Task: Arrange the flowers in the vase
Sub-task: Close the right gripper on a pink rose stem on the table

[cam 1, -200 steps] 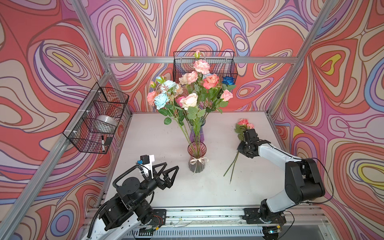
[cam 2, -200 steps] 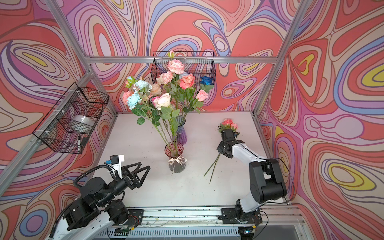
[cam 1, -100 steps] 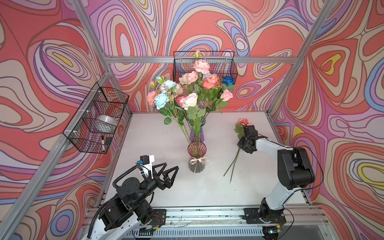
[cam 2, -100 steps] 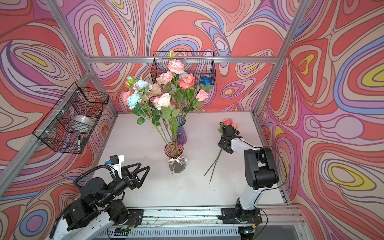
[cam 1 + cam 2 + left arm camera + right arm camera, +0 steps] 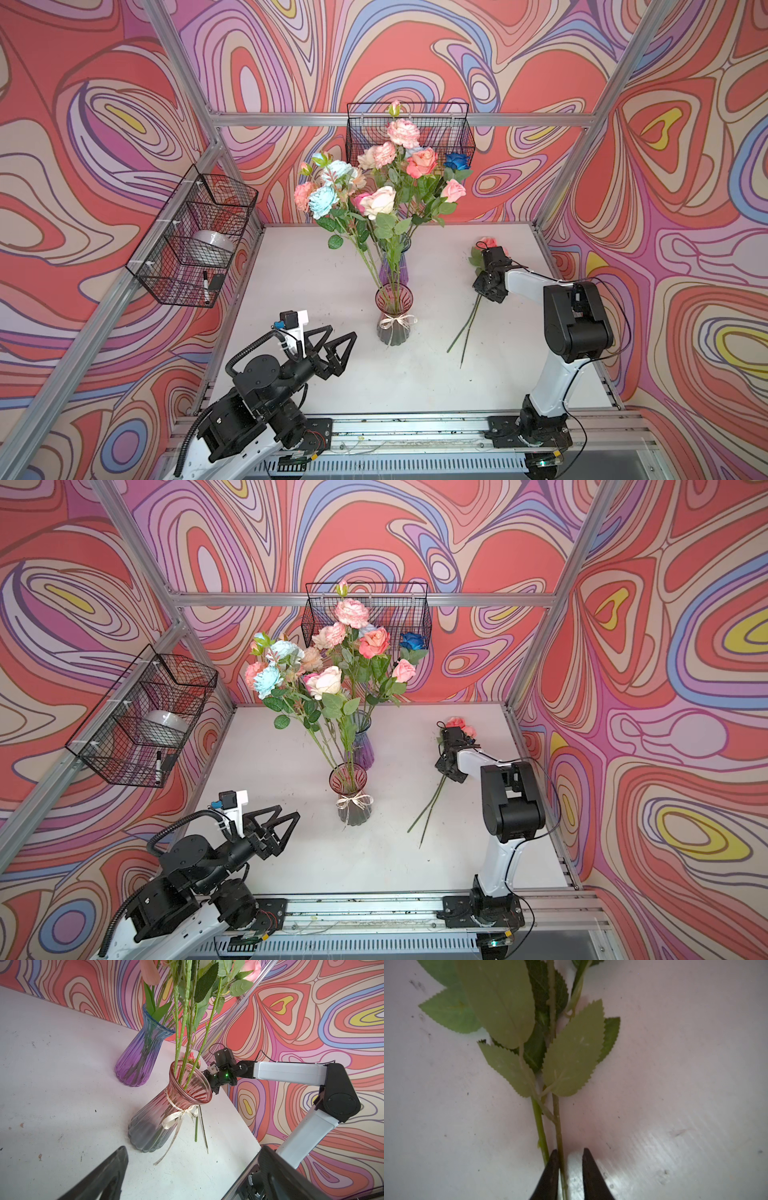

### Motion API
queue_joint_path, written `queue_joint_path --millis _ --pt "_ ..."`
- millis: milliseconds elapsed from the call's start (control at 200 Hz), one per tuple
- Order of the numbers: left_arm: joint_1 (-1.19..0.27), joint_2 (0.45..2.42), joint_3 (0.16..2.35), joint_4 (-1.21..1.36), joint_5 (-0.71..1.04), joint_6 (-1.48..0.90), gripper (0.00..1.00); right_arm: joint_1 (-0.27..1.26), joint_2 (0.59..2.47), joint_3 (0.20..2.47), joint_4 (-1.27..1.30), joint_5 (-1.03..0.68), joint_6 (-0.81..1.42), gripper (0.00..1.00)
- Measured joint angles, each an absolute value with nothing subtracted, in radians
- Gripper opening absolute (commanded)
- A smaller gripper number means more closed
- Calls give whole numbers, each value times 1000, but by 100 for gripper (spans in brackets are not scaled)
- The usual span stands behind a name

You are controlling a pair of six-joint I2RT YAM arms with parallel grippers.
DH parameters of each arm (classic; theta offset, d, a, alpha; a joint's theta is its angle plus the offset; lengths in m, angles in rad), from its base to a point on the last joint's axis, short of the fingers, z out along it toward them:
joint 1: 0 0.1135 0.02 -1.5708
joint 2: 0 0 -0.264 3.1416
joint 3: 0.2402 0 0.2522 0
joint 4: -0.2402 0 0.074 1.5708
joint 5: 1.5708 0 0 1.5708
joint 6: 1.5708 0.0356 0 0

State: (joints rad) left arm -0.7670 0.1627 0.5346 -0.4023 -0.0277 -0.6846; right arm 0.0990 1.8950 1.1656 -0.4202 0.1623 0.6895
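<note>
Presently listed: two loose pink-headed artificial roses (image 5: 489, 242), green-stemmed, lying together by the right edge of the white counter (image 5: 311, 270), apart from the pink-to-grey ribbed glass vase (image 5: 392, 328) mid-counter. Right gripper (image 5: 569, 1152): black fingers (image 5: 550, 1176) narrowly apart, straddling one bare stem below the leaves, not yet pinching. Left gripper (image 5: 343, 332): fingers spread wide, empty, near the front-left corner. Handling, judged: light, wiry, bloom-heavy; grip bare stem firmly, or it swivels.

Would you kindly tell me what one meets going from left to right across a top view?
wire basket on the left wall → left gripper → pink vase with the bow → loose flowers lying on the table → right arm's black elbow
</note>
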Motion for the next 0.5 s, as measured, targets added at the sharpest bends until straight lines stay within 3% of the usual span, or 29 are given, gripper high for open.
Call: queue_joint_path --millis 230,501 --pt "-767 163 535 -403 -28 -685 100 99 1930 1213 -441 177 685 22" --pt "-767 163 535 -407 -28 -685 100 99 1942 1223 -442 199 674 1"
